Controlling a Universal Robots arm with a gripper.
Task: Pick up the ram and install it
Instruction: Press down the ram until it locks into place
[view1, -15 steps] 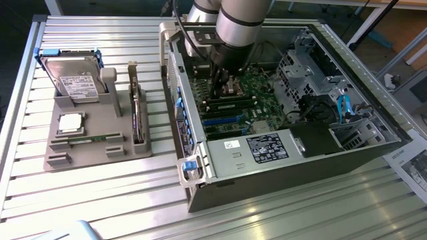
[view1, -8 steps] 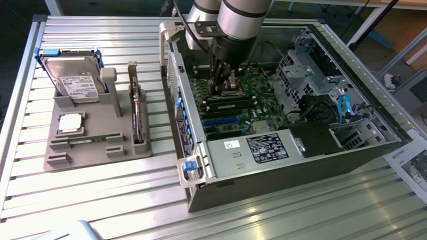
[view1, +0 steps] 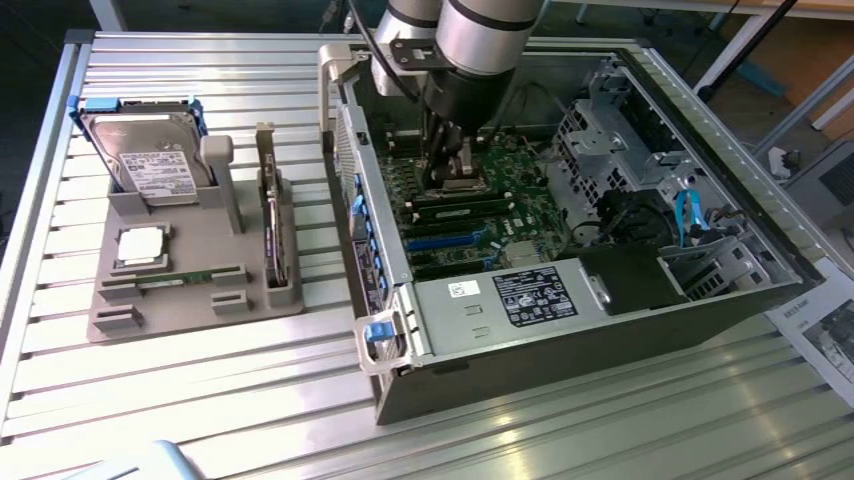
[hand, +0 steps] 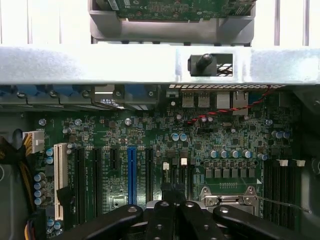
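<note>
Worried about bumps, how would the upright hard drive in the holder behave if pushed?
The hard drive looks a rigid metal block, probably heavy for its size. Standing on edge it might tip, though the grey holder likely braces it.

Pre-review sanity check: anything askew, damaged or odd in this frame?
Nothing stands out. Gripper is shut, low over the motherboard inside the open case. Parts on the grey holder sit in place.

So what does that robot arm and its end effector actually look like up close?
The arm is a thick, round tube in silvery grey metal, with a black cylindrical section below it and a black cable running alongside. The end effector is black, built from glossy linked bars joined by round pins or screws. I can make out no markings on it.
</note>
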